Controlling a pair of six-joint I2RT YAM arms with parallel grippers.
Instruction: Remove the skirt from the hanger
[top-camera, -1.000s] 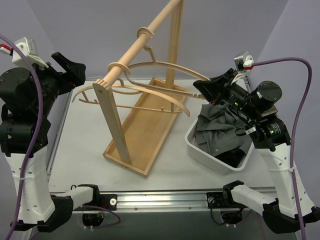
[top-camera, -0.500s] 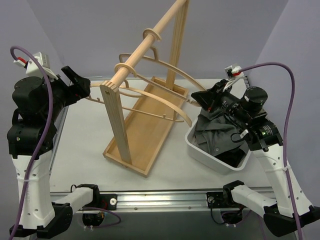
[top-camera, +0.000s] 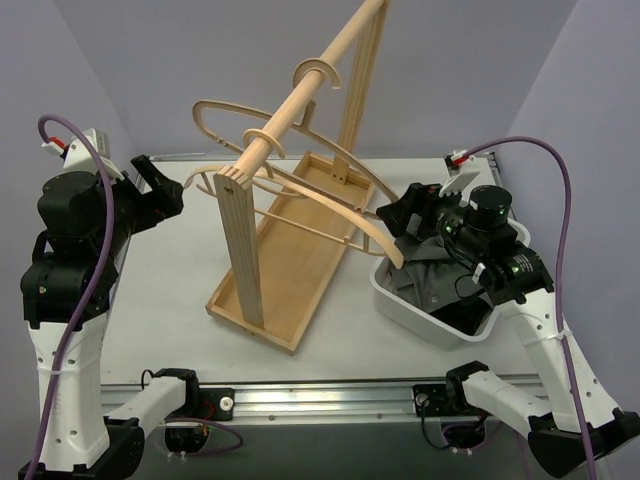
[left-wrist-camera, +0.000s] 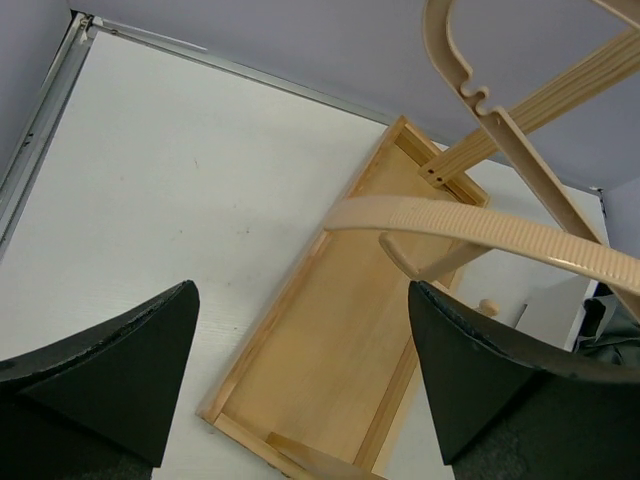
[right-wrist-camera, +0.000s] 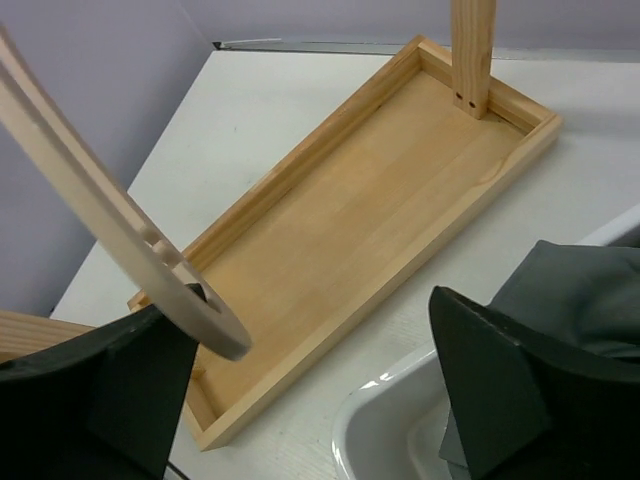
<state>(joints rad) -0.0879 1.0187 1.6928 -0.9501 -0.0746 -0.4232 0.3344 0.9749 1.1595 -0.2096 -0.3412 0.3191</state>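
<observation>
The dark grey skirt (top-camera: 440, 288) lies crumpled in the white bin (top-camera: 398, 300), off any hanger; it also shows at the right edge of the right wrist view (right-wrist-camera: 590, 290). Bare beige hangers (top-camera: 330, 195) hang on the wooden rod (top-camera: 300, 95). My right gripper (top-camera: 400, 215) hovers over the bin's far left corner, open and empty (right-wrist-camera: 310, 400), with a hanger tip (right-wrist-camera: 150, 270) beside its left finger. My left gripper (top-camera: 168, 190) stands open and empty left of the rack (left-wrist-camera: 300, 390), with a hanger arm (left-wrist-camera: 480, 230) crossing above it.
The wooden rack has a long tray base (top-camera: 290, 270) and a near upright post (top-camera: 240, 250) in the middle of the table. The bin rim (right-wrist-camera: 380, 410) sits just right of the tray (right-wrist-camera: 370, 200). Purple cables loop off both arms.
My right gripper has opened and lowered toward the skirt, which stays in the bin. The hangers have swung on the rod. My left arm has shifted slightly.
</observation>
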